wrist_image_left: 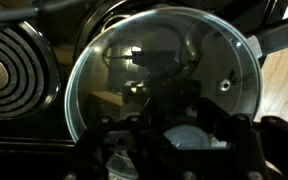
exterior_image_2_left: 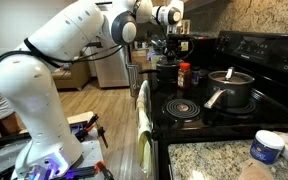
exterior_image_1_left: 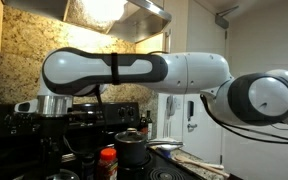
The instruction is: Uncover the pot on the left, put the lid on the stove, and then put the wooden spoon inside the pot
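The round shiny lid [wrist_image_left: 164, 70] fills the wrist view and still covers the pot, whose body is hidden beneath it. My gripper [wrist_image_left: 187, 138] hangs straight over the lid. Its dark fingers [wrist_image_left: 152, 136] stand open on both sides of the pale knob at the lid's middle. In an exterior view the gripper [exterior_image_2_left: 167, 45] is at the far end of the black stove [exterior_image_2_left: 199, 112], above the pot [exterior_image_2_left: 165, 68]. I cannot see the wooden spoon in any view.
A coil burner [wrist_image_left: 9, 60] lies just beside the lid. A dark grey pot with a knobbed lid [exterior_image_2_left: 231, 88] sits on a nearer burner, and a red bottle [exterior_image_2_left: 184, 75] stands behind it. A towel [exterior_image_2_left: 142, 120] hangs on the oven front. A jar [exterior_image_2_left: 268, 147] stands on the granite counter.
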